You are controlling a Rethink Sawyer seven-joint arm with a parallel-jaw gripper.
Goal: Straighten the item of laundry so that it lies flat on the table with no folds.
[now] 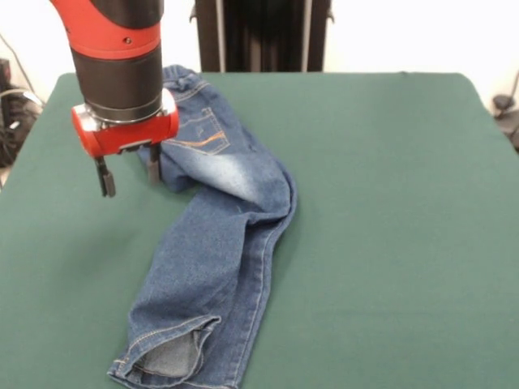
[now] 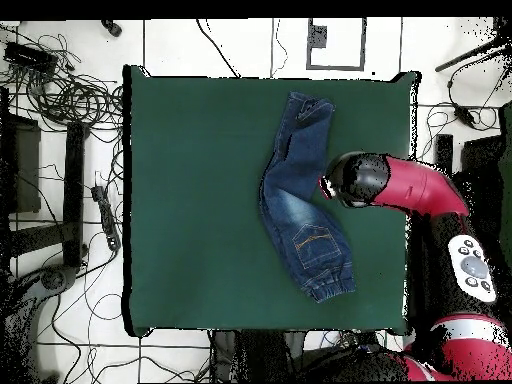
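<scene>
While the jeans lay bent and folded over on the green surface, one leg doubled on the other, the jaws hung spread and empty, one finger above the denim's edge beside the stitched pocket.

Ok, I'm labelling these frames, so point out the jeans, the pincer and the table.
jeans [image 1: 212, 251]: front view, on the folded legs.
pincer [image 1: 128, 176]: front view, midway between its two tips.
table [image 1: 389, 203]: front view, on bare green cloth.
</scene>
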